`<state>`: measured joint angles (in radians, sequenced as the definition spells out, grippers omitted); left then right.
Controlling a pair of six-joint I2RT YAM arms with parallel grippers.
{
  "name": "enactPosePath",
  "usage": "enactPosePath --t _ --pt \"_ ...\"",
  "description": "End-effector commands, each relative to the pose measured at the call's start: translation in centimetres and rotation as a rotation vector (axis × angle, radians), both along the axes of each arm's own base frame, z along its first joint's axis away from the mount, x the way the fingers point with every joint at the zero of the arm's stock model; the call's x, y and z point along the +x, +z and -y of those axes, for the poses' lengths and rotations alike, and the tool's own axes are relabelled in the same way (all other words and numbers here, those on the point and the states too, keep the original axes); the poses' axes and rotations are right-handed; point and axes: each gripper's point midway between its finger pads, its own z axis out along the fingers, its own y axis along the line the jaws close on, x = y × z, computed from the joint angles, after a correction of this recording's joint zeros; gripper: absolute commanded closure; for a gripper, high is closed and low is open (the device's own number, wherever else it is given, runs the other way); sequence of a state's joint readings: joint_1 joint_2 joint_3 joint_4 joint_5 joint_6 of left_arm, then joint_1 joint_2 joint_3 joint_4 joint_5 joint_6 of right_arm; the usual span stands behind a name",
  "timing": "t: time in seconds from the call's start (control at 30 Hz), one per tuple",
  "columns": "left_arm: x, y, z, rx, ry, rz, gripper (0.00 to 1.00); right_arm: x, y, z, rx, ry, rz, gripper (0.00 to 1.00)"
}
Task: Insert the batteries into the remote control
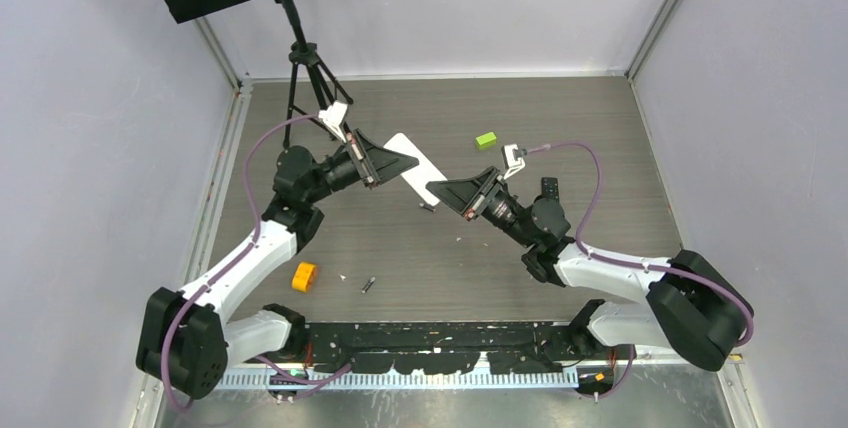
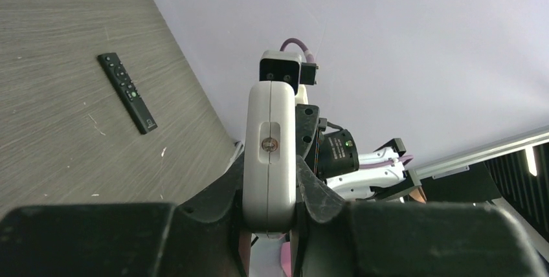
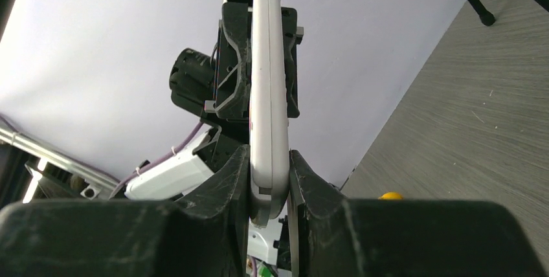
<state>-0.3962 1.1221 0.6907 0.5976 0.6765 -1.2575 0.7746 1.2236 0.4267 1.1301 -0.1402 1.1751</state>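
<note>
A white remote (image 1: 416,168) is held above the table between both grippers. My left gripper (image 1: 397,161) is shut on its far end, and my right gripper (image 1: 447,193) is shut on its near end. In the left wrist view the remote (image 2: 270,154) stands edge-on between my fingers, gripper (image 2: 270,189). In the right wrist view the remote (image 3: 268,96) is clamped the same way, gripper (image 3: 269,170). A small dark battery (image 1: 368,285) lies on the table near the front. Another small dark piece (image 1: 427,208), perhaps a battery, lies under the remote.
A black remote (image 1: 549,191) lies right of centre and shows in the left wrist view (image 2: 127,92). A lime-green block (image 1: 486,140) sits at the back. An orange block (image 1: 304,276) sits front left. A tripod (image 1: 305,78) stands at the back left.
</note>
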Motion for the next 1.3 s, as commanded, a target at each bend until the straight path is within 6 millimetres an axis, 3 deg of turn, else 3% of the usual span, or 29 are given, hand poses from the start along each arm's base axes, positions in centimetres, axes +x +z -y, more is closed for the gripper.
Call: enactPosePath --t 0.0,0.13,0.37,0.6,1.0,1.27 --pt "0.3 2.1 -0.3 -0.02 -0.009 0.046 1.0 -1.4 -0.6 0.3 -0.08 0.074 0.17 1.0" --pt "0.6 2.4 -0.3 -0.04 -0.011 0.052 1.0 -0.9 -0.7 0.7 -0.083 0.052 0.156 0.99" --pt "1.7 0.5 -0.4 -0.026 0.041 0.031 1.0 3.0 -2.9 1.3 -0.095 -0.096 -0.055 0.59" --pt "2.6 -1.2 -0.7 0.017 0.092 0.019 1.0 3.3 -4.2 0.5 -0.034 -0.055 -0.135 0.49" --pt "3.1 -3.3 -2.2 0.183 0.195 0.058 1.0 3.1 -4.7 -0.1 -0.036 -0.013 -0.196 0.41" --pt "3.2 -3.9 -2.4 0.214 0.206 0.061 1.0 3.1 -4.3 -0.7 -0.027 0.02 -0.221 0.6"
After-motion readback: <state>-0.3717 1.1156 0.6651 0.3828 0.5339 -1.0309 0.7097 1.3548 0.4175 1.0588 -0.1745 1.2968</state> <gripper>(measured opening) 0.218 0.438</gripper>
